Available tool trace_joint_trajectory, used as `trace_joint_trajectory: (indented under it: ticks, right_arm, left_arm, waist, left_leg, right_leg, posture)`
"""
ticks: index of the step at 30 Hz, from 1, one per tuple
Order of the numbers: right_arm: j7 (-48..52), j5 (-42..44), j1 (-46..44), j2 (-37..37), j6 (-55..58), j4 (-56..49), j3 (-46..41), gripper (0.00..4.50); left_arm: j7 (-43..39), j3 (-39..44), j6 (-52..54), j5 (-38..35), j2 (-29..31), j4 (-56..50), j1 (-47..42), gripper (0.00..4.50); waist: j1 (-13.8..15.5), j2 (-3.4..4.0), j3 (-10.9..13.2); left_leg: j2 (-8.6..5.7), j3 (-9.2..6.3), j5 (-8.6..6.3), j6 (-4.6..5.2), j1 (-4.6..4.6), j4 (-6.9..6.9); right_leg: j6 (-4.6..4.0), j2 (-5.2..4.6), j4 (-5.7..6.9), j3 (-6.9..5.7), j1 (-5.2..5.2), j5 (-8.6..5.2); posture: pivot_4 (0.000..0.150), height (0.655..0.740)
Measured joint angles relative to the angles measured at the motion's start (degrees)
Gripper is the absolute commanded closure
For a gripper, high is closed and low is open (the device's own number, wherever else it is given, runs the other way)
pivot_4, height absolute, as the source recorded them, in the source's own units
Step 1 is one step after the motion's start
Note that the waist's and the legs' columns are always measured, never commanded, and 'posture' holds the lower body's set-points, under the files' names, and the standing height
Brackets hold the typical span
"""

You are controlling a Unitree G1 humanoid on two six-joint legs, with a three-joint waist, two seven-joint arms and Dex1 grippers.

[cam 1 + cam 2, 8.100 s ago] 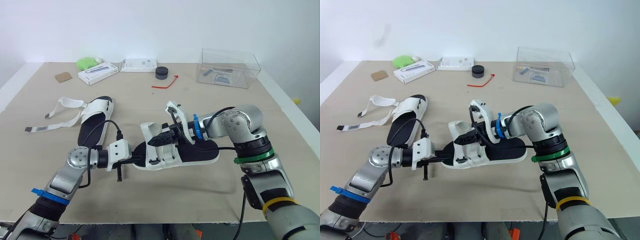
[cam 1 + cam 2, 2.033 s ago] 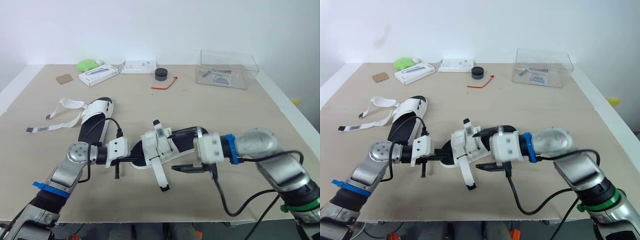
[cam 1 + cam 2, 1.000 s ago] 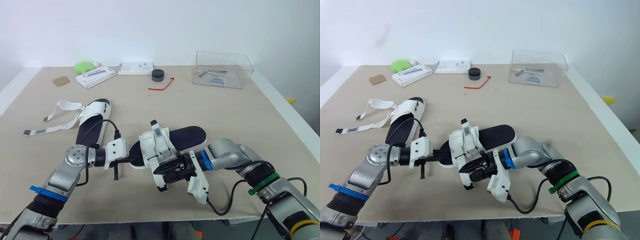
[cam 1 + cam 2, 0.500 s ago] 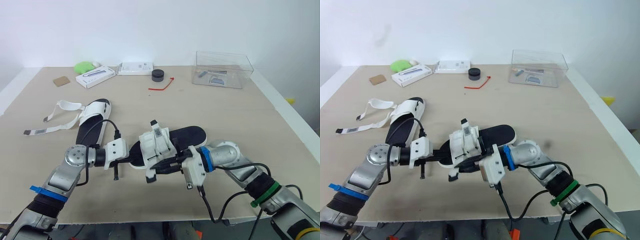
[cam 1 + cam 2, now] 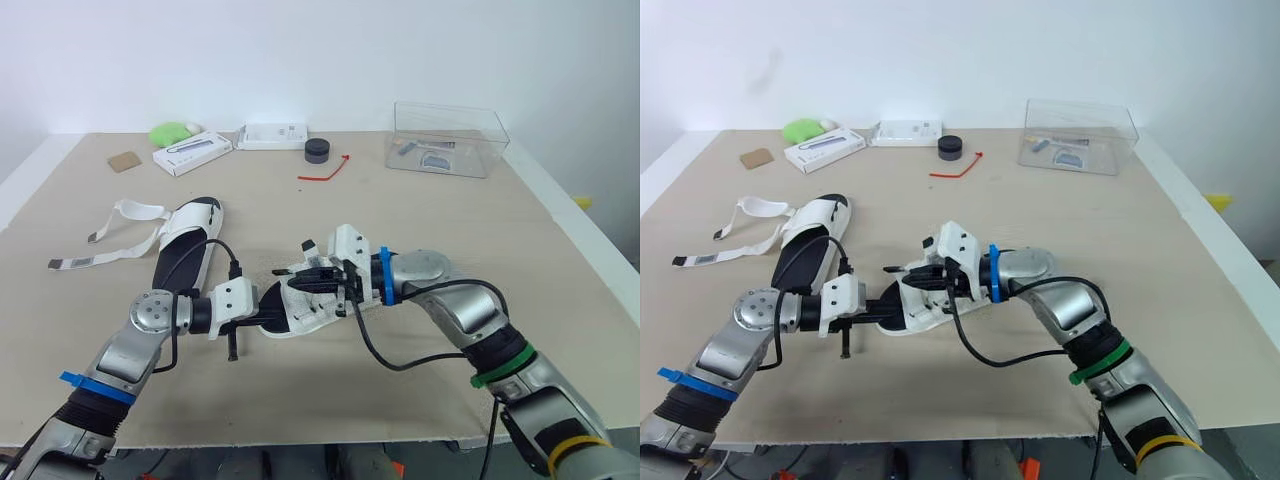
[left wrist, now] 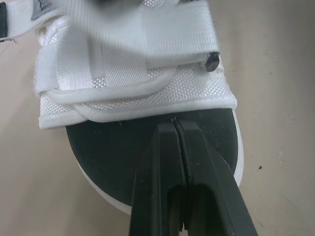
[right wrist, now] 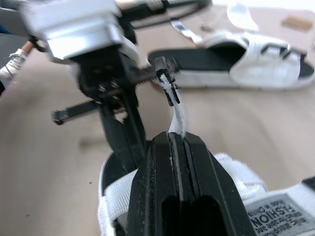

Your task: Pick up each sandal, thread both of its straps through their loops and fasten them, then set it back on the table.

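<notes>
In the middle of the table (image 5: 470, 230), a white sandal (image 6: 133, 88) with a black sole. Held down at the sole by the left gripper (image 6: 176, 123), shut on nothing, its tips resting on top. Nipped at its thin white strap (image 7: 177, 115) by the right gripper (image 7: 177, 138), closed on that strap, the strap end poking out past the tips. Farther left on the table, the other sandal (image 5: 190, 245), lying flat, with loose straps (image 5: 135, 207) spread out.

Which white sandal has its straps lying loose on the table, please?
The black-soled white sandal on the robot's left; the left gripper holds down the other sandal and the right gripper holds its strap.
</notes>
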Motion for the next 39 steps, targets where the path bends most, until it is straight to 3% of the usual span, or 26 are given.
trace_joint_trajectory:
  ticks: [10,13,16,19,20,21,29,30,33,34,37,39]
  right_arm:
    - [2.7,-7.6,-2.9,2.7,-0.8,6.5,-0.1,4.47]
    - [3.4,-8.6,-3.1,3.2,-0.8,7.7,-0.7,3.5]
    - [3.9,-9.7,-3.6,3.4,-0.9,8.0,-1.8,1.87]
    - [3.9,-10.9,-3.9,3.5,-1.5,8.1,-2.5,0.69]
    - [3.9,-11.5,-4.0,3.5,-2.3,8.4,-2.6,0.11]
    - [3.8,-12.1,-4.0,3.6,-3.0,8.6,-2.9,0.04]
    - [2.8,-11.3,-7.7,7.8,-3.9,8.4,-8.7,0.04]
    - [2.7,-10.9,-8.0,8.2,-3.9,8.3,-9.0,0.53]
    - [3.2,-9.5,-8.0,10.3,-1.6,7.5,-9.6,1.46]
    - [4.0,-9.3,-8.0,10.8,-0.6,7.3,-9.2,2.12]
    - [5.6,-9.9,-7.9,10.7,0.5,7.6,-7.8,3.31]
    - [7.0,-11.2,-7.9,10.4,0.7,9.3,-6.0,4.36]
  left_arm:
    - [0.5,-0.1,0.0,0.0,-0.1,-0.1,0.6,4.5]
    - [0.8,-0.1,0.0,0.0,-0.1,-0.3,0.7,4.5]
    - [1.0,-0.1,0.0,0.0,-0.1,-0.5,0.9,4.5]
    - [1.1,-0.1,0.0,0.0,-0.1,-0.7,1.0,4.5]
    - [1.1,-0.1,0.0,0.0,-0.1,-0.7,1.1,4.5]
    - [1.1,-0.1,0.0,0.0,-0.1,-0.8,1.1,4.5]
    - [1.2,-0.2,0.0,0.0,-0.5,-0.5,0.5,4.5]
    - [1.2,-0.2,0.0,0.0,-0.6,-0.5,0.5,4.5]
    - [1.1,-0.1,0.0,-0.1,-0.7,-0.6,0.6,4.5]
    - [1.1,-0.1,0.0,-0.2,-0.9,-0.6,0.6,4.5]
    - [1.1,0.1,0.0,-0.5,-0.9,-0.6,0.8,4.5]
    - [1.0,0.2,0.0,-0.6,-0.9,-0.6,0.8,4.5]
  waist:
    - [0.0,0.0,0.0]
    - [0.0,0.0,0.0]
    - [0.0,0.01,0.0]
    - [0.0,0.01,0.0]
    - [0.0,0.01,0.0]
    - [0.0,0.01,0.0]
    - [0.0,0.03,0.0]
    - [0.0,0.02,0.0]
    - [0.0,0.05,0.0]
    - [0.0,0.04,0.0]
    - [0.0,0.04,0.0]
    - [0.0,0.04,0.0]
  left_leg:
    - [-0.02,0.0,0.0,0.0,0.0,0.0]
    - [-0.02,0.0,0.0,0.0,0.0,0.0]
    - [-0.02,0.0,0.0,0.0,0.0,0.0]
    - [-0.02,-0.01,0.0,0.0,0.0,0.0]
    - [-0.02,-0.01,0.0,-0.01,-0.01,-0.01]
    - [-0.03,-0.01,-0.01,-0.01,-0.01,-0.01]
    - [-0.03,-0.04,-0.01,-0.02,-0.04,-0.01]
    - [-0.03,-0.08,-0.01,-0.02,-0.04,-0.01]
    - [-0.07,-0.11,-0.01,-0.02,-0.1,-0.01]
    - [-0.09,-0.17,-0.01,-0.02,-0.14,-0.01]
    - [-0.13,-0.15,-0.02,-0.03,-0.2,-0.01]
    - [-0.13,-0.15,-0.02,-0.03,-0.22,-0.01]
  right_leg:
    - [0.05,0.0,0.0,-0.04,0.01,0.0]
    - [0.05,0.0,0.0,-0.04,0.01,0.0]
    - [0.05,-0.01,0.0,-0.04,0.02,0.0]
    - [0.05,-0.04,0.0,-0.07,0.01,-0.01]
    - [0.06,-0.04,0.0,-0.08,0.01,-0.01]
    - [0.06,-0.04,0.0,-0.08,0.01,-0.02]
    - [0.09,-0.07,0.0,-0.13,-0.01,0.01]
    - [0.07,-0.09,0.0,-0.15,0.01,0.01]
    - [0.0,-0.15,-0.01,-0.15,-0.01,0.02]
    - [-0.15,-0.19,-0.01,-0.16,-0.02,0.1]
    - [-0.18,-0.23,-0.02,-0.19,-0.09,0.12]
    - [-0.19,-0.23,-0.02,-0.2,-0.12,0.12]
  posture:
    - [0.15,0.74]
    - [0.15,0.74]
    - [0.15,0.74]
    - [0.15,0.74]
    - [0.15,0.74]
    - [0.15,0.74]
    - [0.15,0.74]
    - [0.15,0.74]
    - [0.15,0.74]
    - [0.15,0.74]
    - [0.15,0.74]
    - [0.15,0.74]
